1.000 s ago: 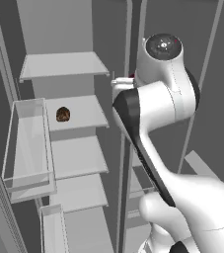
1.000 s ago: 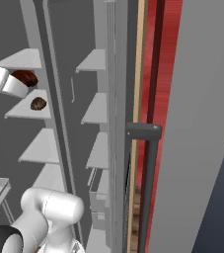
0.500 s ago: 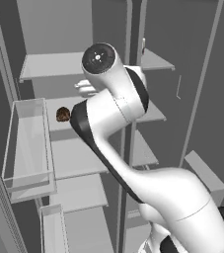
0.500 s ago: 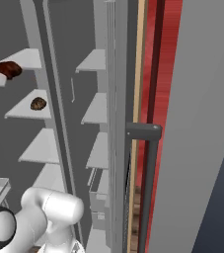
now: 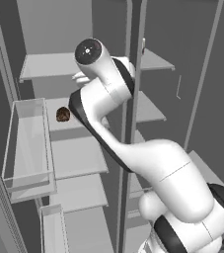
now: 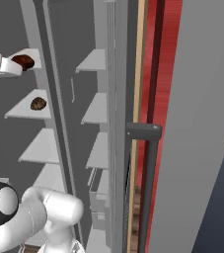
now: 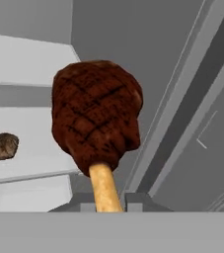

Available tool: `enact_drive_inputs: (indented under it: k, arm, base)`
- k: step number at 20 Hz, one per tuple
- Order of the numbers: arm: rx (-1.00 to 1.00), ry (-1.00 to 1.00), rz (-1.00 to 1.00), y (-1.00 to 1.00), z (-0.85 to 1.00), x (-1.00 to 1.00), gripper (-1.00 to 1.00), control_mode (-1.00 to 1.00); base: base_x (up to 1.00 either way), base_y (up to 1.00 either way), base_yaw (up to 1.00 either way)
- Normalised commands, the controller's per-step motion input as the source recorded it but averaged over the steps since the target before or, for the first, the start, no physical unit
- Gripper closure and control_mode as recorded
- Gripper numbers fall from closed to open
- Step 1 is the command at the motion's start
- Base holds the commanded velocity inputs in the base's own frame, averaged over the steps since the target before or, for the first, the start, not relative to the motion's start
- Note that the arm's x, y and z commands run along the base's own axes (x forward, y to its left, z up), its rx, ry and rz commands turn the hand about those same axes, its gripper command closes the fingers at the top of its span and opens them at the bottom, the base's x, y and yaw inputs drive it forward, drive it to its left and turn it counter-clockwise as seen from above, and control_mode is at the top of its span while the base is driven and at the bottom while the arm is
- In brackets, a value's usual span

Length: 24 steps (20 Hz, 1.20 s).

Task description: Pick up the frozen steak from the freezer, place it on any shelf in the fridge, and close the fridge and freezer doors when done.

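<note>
Small round brown item (image 5: 62, 114) lying on a fridge shelf (image 5: 79, 157) left of the arm, frozen steak (image 7: 96, 114) with pale bone end pinched in the closed gripper (image 7: 105, 203), held in the air above that shelf, freezer shelves (image 6: 99, 109) further right, door handle (image 6: 147, 173) at far right

Glossy white arm (image 5: 133, 153) w/ rounded links, dark joint bands, black end cap w/ screws.

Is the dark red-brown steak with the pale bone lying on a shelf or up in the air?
In the air: the gripper pinches the steak's bone.
</note>
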Motion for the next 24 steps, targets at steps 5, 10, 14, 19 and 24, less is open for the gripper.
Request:
enact_drive_inputs:
  k: [5,10,14,19,24]
  arm:
    - [-0.01,0.0,0.0,0.14,0.0,0.73,1.0,-1.0]
    - [0.0,0.0,0.0,0.19,0.0,0.86,1.0,-1.0]
    - [0.0,0.0,0.0,0.21,0.0,0.97,1.0,-1.0]
    - [0.0,0.0,0.0,0.22,0.0,1.0,1.0,-1.0]
    - [0.0,0.0,0.0,0.26,0.0,0.87,-1.0,-1.0]
  base:
    - [0.0,0.0,0.0]
    - [0.0,0.0,0.0]
    - [0.0,0.0,0.0]
    - [0.0,0.0,0.0]
    - [0.0,0.0,0.0]
